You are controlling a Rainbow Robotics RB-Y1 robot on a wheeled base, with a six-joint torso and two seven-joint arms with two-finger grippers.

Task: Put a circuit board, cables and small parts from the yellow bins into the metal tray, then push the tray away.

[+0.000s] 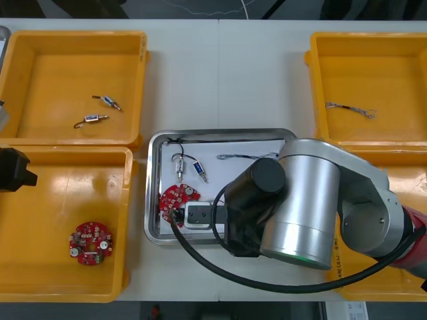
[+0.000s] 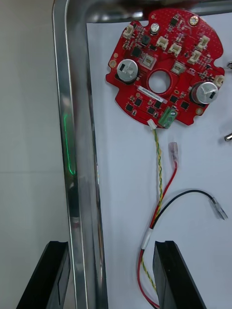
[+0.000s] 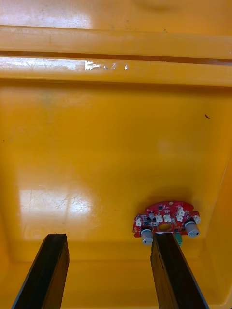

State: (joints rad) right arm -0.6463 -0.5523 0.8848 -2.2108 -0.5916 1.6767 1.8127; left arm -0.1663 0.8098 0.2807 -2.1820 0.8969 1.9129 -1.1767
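Note:
The metal tray (image 1: 285, 137) lies mid-table, white inside. In it are a round red circuit board (image 1: 177, 197), two small metal parts (image 1: 189, 166), a black cable (image 2: 193, 195) and a red and yellow cable (image 2: 160, 190). My right gripper (image 1: 175, 217) is low at the middle of the tray's near edge and stands open. In the right wrist view the right gripper (image 2: 110, 246) straddles the tray's rim (image 2: 77, 169), one finger outside and one over the red and yellow cable. My left gripper (image 3: 108, 236) hangs open over the near left yellow bin (image 1: 40, 287), beside a second circuit board (image 3: 166, 224).
That second board (image 1: 91, 242) lies in the near left bin. The far left bin (image 1: 73, 40) holds two small metal parts (image 1: 100, 110). One cable (image 1: 350, 108) lies in the far right bin (image 1: 373, 43). A twisted blue and white cable (image 1: 241, 157) lies in the tray's far half.

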